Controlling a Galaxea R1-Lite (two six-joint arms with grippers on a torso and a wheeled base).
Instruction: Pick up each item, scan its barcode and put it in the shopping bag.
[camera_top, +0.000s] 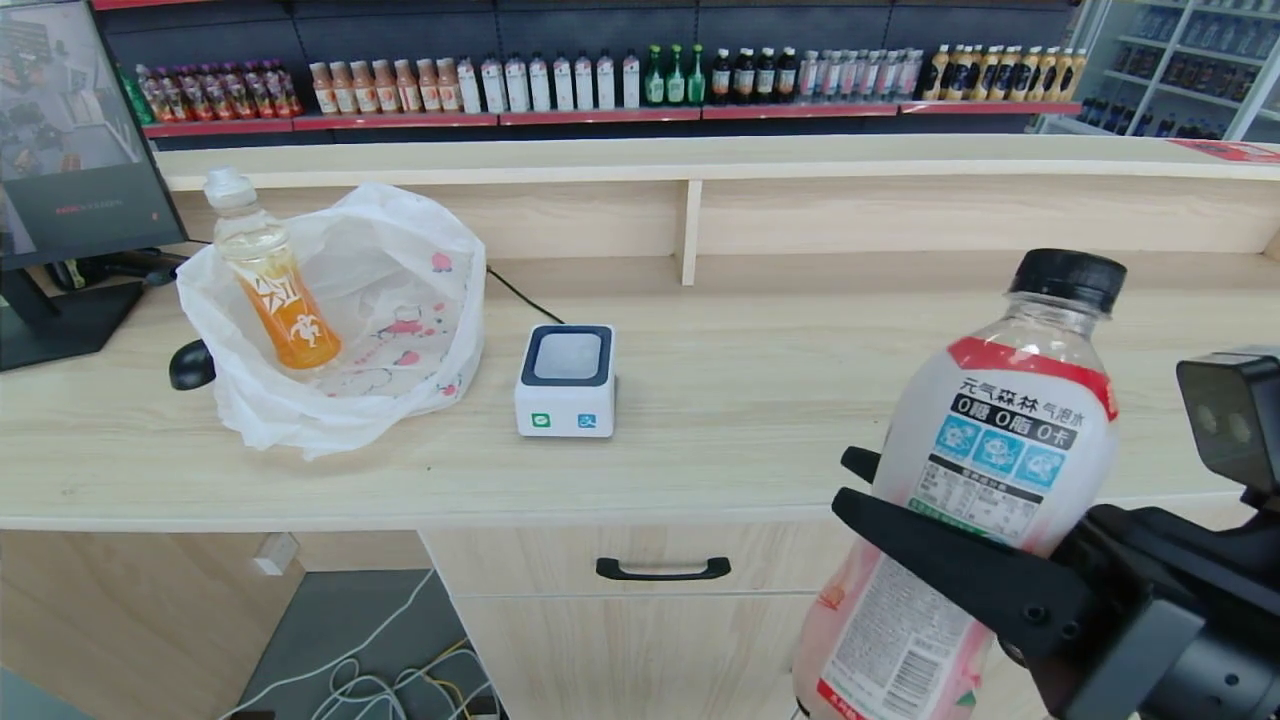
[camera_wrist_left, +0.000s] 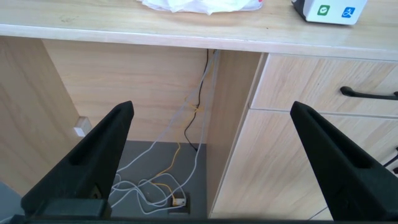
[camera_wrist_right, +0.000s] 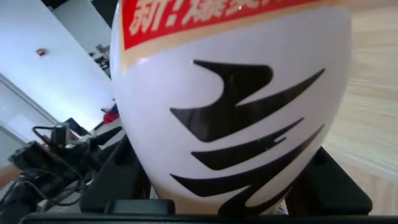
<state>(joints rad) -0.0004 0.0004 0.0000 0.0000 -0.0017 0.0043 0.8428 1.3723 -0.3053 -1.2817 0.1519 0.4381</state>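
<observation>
My right gripper (camera_top: 960, 540) is shut on a pink-and-white drink bottle (camera_top: 985, 470) with a black cap, held tilted in the air off the counter's front right edge. Its white label (camera_wrist_right: 236, 106) sits between the fingers in the right wrist view. The white scanner box (camera_top: 566, 379) stands in the middle of the counter. To its left a white plastic shopping bag (camera_top: 400, 330) holds an orange drink bottle (camera_top: 268, 270) standing up. My left gripper (camera_wrist_left: 211, 162) is open and empty, in front of the counter edge, facing the cabinet.
A monitor on a black stand (camera_top: 70, 200) occupies the far left of the wooden counter (camera_top: 750, 400). A black mouse (camera_top: 191, 365) lies beside the bag. A raised shelf wall (camera_top: 700, 215) runs behind. Drawers with a black handle (camera_top: 663, 570) and loose cables (camera_wrist_left: 155, 180) lie below.
</observation>
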